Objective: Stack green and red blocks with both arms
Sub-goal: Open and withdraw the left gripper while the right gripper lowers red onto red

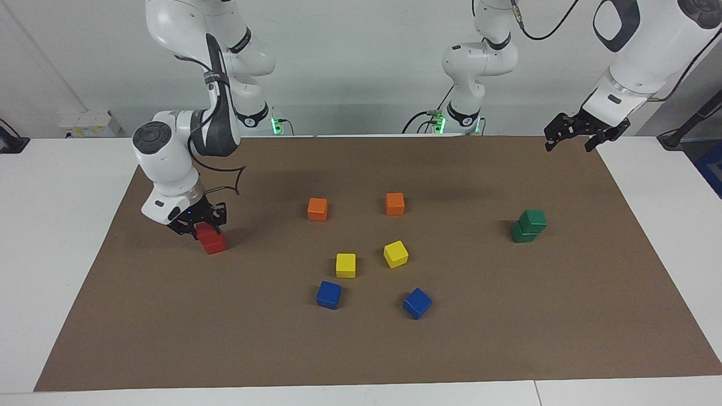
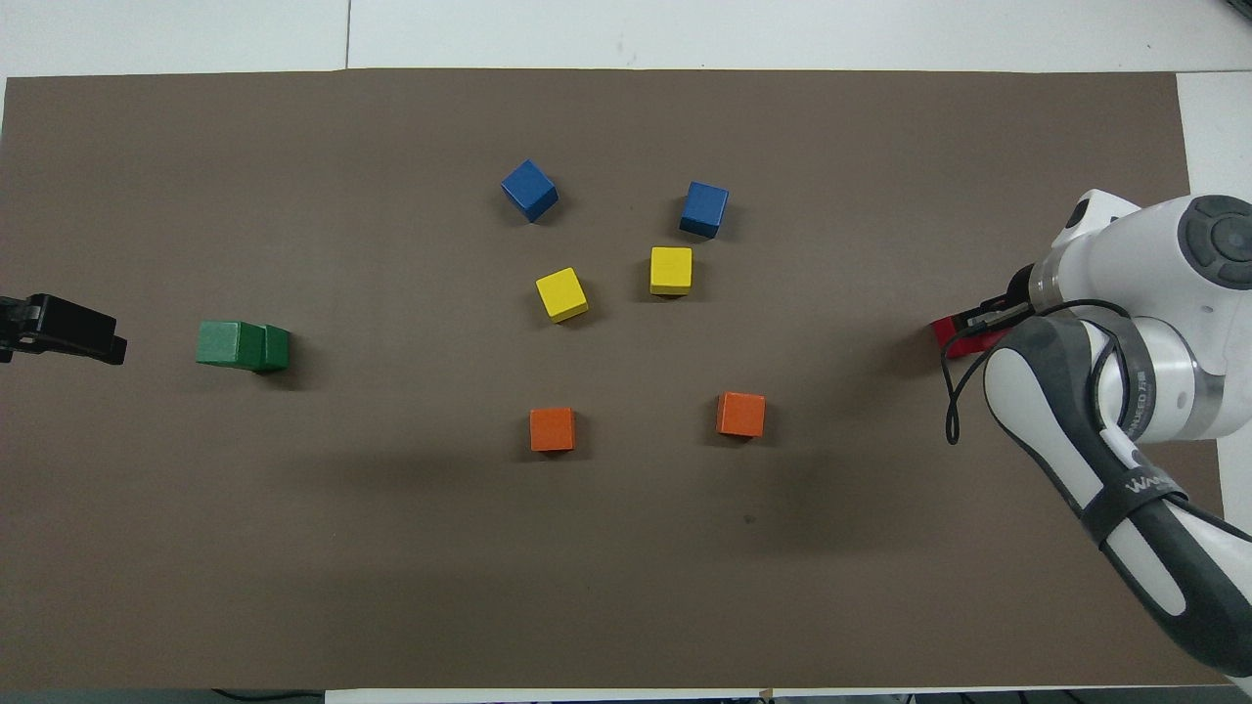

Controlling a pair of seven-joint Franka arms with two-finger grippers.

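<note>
- Green and red blocks are seen in the facing view as two small stacks on the brown mat of the worktop [image 1: 67, 225]: the green pair [image 1: 528, 226] toward the left arm's end, the upper cube set slightly askew on the lower, and the red pair [image 1: 211, 239] toward the right arm's end.
- Right gripper [image 1: 198, 224] is lowered onto the red stack, and its fingers appear closed around the upper red cube; the lower cube is left uncovered.
- Left gripper [image 1: 575, 131] is held in the air over the mat's edge at its own end, waiting, fingers spread wide and holding nothing.
- Cubes are judged light, rigid and matte, so flat opposite faces should be gripped squarely, near mid-height; a skewed grip would probably twist the stack.
- Overhead view: the green stack [image 2: 243, 345] lies well apart from the left gripper [image 2: 61, 328]; only an edge of the red blocks [image 2: 954, 334] is shown under the right arm.
- Orange cubes [image 2: 553, 429], yellow cubes [image 2: 561, 294] and blue cubes [image 2: 529, 190] are scattered singly mid-mat, the blue ones farthest from the robots.
</note>
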